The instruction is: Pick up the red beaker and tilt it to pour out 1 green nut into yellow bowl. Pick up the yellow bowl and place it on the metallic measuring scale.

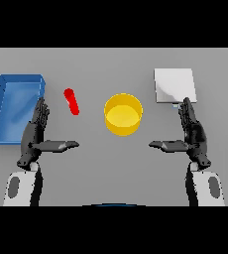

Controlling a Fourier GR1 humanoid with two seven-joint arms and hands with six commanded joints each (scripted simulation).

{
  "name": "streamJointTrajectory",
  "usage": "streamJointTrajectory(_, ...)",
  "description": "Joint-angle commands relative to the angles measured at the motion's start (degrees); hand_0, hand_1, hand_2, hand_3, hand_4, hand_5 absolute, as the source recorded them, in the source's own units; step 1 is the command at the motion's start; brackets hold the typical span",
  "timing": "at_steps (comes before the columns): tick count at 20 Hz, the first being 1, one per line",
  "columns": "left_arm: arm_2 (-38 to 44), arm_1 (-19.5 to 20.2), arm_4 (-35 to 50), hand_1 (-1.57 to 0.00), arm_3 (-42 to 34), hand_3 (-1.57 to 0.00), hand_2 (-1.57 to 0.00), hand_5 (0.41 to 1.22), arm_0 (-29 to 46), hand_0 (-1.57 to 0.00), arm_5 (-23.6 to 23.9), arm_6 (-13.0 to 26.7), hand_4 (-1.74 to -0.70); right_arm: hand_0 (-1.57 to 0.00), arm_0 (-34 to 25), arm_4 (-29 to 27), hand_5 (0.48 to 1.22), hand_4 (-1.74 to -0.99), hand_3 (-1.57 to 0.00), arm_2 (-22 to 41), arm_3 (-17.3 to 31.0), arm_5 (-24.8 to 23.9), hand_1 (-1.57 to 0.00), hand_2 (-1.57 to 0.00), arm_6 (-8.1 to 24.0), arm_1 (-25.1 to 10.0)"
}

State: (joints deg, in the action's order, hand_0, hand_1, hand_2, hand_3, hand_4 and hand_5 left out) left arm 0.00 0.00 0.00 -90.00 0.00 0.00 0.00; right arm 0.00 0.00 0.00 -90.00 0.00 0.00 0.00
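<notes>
The red beaker (72,101) sits left of centre in the frame, a slim tube that leans or lies at a slant on the grey table (111,168); which of the two cannot be told. The yellow bowl (123,114) stands at the centre, and the metallic measuring scale (174,85) is at the upper right. A blue tray (2,106) lies at the far left.

The left hand (35,133) hovers at lower left with fingers straight and thumb spread, holding nothing. The right hand (191,133) mirrors it at lower right, equally open.

The beaker looks light, stiff and smooth, likely to roll or slip. A grip round its middle seems safest for a controlled tilt. The bowl appears rigid and light; its outer wall offers a hold.
</notes>
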Motion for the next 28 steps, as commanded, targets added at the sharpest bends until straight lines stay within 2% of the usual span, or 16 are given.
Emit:
streamJointTrajectory(1,0.1,0.1,0.1,0.00,0.1,0.00,0.00,0.599,-0.1,0.00,0.0,0.1,-1.15,0.00,-0.2,0.0,0.599,-1.167,0.00,0.0,0.1,-0.1,0.00,0.00,0.1,0.0)
streamJointTrajectory(6,0.9,0.9,0.7,0.00,0.7,0.00,0.00,0.599,-1.5,0.00,-0.2,0.8,-1.15,0.00,-0.7,0.1,0.599,-1.167,0.00,-0.3,1.0,-0.2,0.00,0.00,0.1,-0.1)
streamJointTrajectory(7,-0.5,2.7,-1.4,0.00,-1.3,0.00,0.00,0.599,-0.2,0.00,-0.7,0.5,-1.15,0.00,0.7,6.9,0.599,-1.167,0.00,2.2,-0.8,-2.5,0.00,0.00,-3.9,-2.3)
streamJointTrajectory(8,-1.9,3.4,-2.8,0.00,-3.3,0.00,0.00,0.599,1.9,0.00,-1.3,-0.4,-1.16,0.00,1.8,11.1,0.595,-1.163,0.00,3.8,-2.0,-3.7,0.00,0.00,-5.3,-3.5)
streamJointTrajectory(9,-2.5,4.1,-3.6,0.00,-5.3,0.00,0.00,0.599,3.1,0.00,-1.3,0.1,-1.16,0.00,3.1,13.8,0.594,-1.162,0.00,5.4,-3.1,-4.6,0.00,0.00,-6.0,-3.5)
streamJointTrajectory(11,-3.6,4.2,-4.7,0.00,-6.8,0.00,0.00,0.599,4.0,0.00,-1.2,2.1,-1.16,0.00,3.8,16.7,0.590,-1.159,0.00,6.5,-4.2,-5.7,0.00,0.00,-4.3,-3.6)
streamJointTrajectory(16,-4.8,4.7,-6.7,0.00,-6.2,0.00,0.00,0.602,3.6,0.00,-1.5,3.0,-1.16,0.00,3.9,15.2,0.603,-1.199,0.00,6.5,-5.2,-4.8,0.00,0.00,-3.5,-3.1)
streamJointTrajectory(17,-5.3,4.2,-7.4,0.00,-4.8,0.00,0.00,0.604,2.8,0.00,-1.3,2.5,-1.16,0.00,3.5,14.3,0.607,-1.212,0.00,6.3,-5.0,-4.3,0.00,0.00,-3.5,-3.0)
streamJointTrajectory(19,-4.7,4.1,-7.9,0.00,0.0,0.00,0.00,0.611,-0.2,0.00,-1.3,1.4,-1.19,0.00,4.7,14.3,0.617,-1.230,0.00,6.4,-5.4,-3.8,0.00,0.00,-5.6,-3.5)
streamJointTrajectory(25,-3.2,3.6,-9.7,0.00,11.4,0.00,0.00,0.641,-9.4,0.00,0.2,-0.7,-1.24,0.00,3.5,13.2,0.632,-1.273,0.00,6.0,-5.2,-3.3,0.00,0.00,-4.3,-3.3)
streamJointTrajectory(28,-2.1,3.6,-9.9,0.00,16.2,0.00,0.00,0.668,-13.0,0.00,0.7,-2.3,-1.26,0.00,4.6,13.7,0.634,-1.278,0.00,6.2,-5.4,-3.3,0.00,0.00,-5.9,-3.7)
